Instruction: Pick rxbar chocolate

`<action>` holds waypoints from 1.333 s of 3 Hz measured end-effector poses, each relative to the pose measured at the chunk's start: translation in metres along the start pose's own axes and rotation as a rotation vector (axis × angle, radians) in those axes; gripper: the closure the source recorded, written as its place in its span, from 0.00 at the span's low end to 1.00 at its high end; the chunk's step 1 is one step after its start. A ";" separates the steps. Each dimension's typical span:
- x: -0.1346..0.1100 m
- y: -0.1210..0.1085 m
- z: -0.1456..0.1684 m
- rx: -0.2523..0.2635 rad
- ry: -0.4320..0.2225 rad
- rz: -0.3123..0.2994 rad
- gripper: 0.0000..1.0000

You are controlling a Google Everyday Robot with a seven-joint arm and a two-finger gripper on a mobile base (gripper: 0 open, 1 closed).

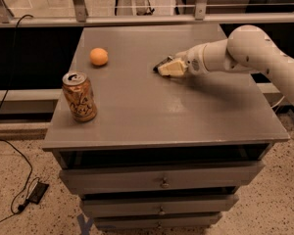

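rxbar chocolate (160,63): only a dark glossy sliver shows, right of the table's (137,116) middle, mostly hidden by the gripper (165,68), lettering unreadable. Gripper sits low on the tabletop, seemingly touching the bar (can't tell if it's clamped or open). Can (79,96) and orange fruit (99,57) well apart, left

Matt grey tabletop (152,111) with a faint sheen, shiny metal can (80,96) near the left edge, smooth-skinned orange fruit (99,56), smooth cream plastic gripper (165,69) low toward the far right corner, glossy black snack bar (161,62) wrapper at its tip, smooth white arm (245,48) shell.
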State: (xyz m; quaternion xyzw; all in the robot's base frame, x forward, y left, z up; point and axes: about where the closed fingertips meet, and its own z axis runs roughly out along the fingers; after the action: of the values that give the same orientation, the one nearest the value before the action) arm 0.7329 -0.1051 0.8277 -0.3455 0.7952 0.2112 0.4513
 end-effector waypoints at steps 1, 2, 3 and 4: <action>0.000 0.000 0.000 0.000 0.000 0.000 0.87; -0.001 0.000 0.000 0.000 0.000 0.000 1.00; -0.001 0.000 -0.001 0.000 0.000 0.000 1.00; -0.001 0.000 -0.001 0.000 -0.001 0.000 1.00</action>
State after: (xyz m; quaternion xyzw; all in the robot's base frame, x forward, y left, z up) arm 0.7329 -0.1051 0.8290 -0.3456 0.7950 0.2112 0.4515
